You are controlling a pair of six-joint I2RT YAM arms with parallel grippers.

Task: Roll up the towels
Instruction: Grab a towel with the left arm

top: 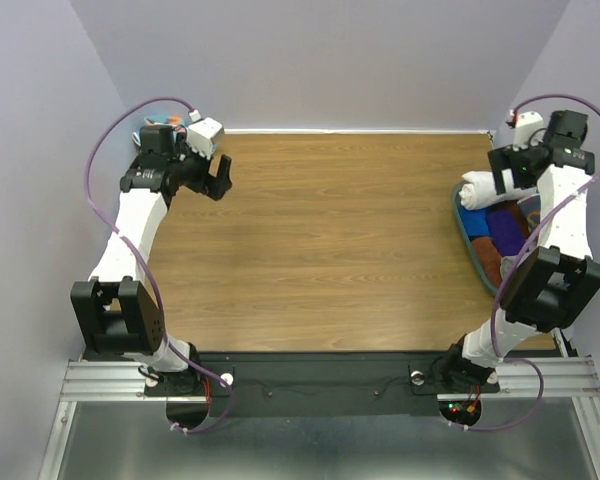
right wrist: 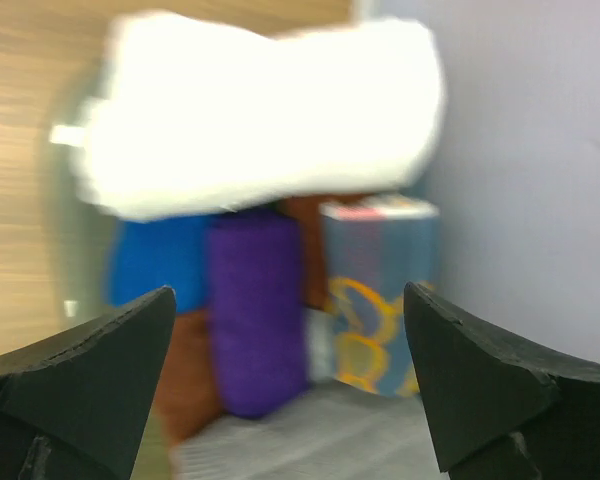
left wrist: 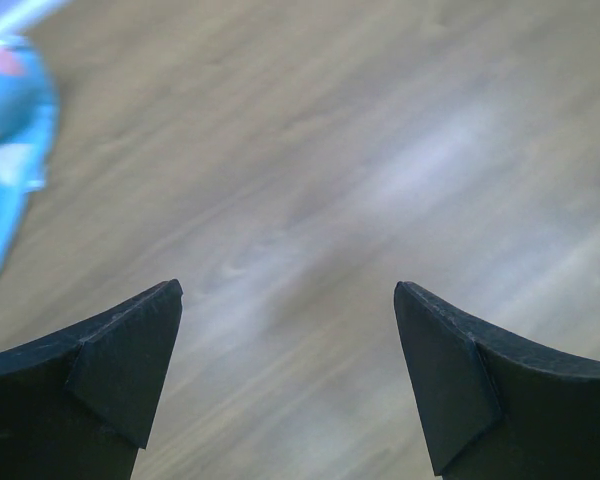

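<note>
"Over at the far left corner of the tabletop (top: 330,240), what is the left arm (top: 130,225) doing?" asks the first observer.

"It hangs just beside the light blue towel (left wrist: 10,130), which lies loose in that corner with a pinkish spot showing on it," says the second. "Its jaws stand wide apart over bare wood, holding nothing. That reads as a ready stance for taking the cloth by an edge and drawing it to the open middle, where there is room to roll."

"And the mustard-yellow towel?"

"It cannot be picked out for certain. On the right, a teal-rimmed tray (top: 467,240) holds a blue roll (right wrist: 155,265), a purple roll (right wrist: 255,310) and a brown roll (right wrist: 190,380) packed side by side. A patterned roll (right wrist: 375,290) with yellow rings sits nearest the wall (right wrist: 520,150), and a white roll (right wrist: 270,110) lies across the top. Whether the patterned one is that towel, the blur hides."

"The right arm (top: 565,215)?"

"Its jaws are spread wide too and grip nothing; they face the white roll at close range. The rolls are probably stacked at that edge to keep the rolling area free."
</note>
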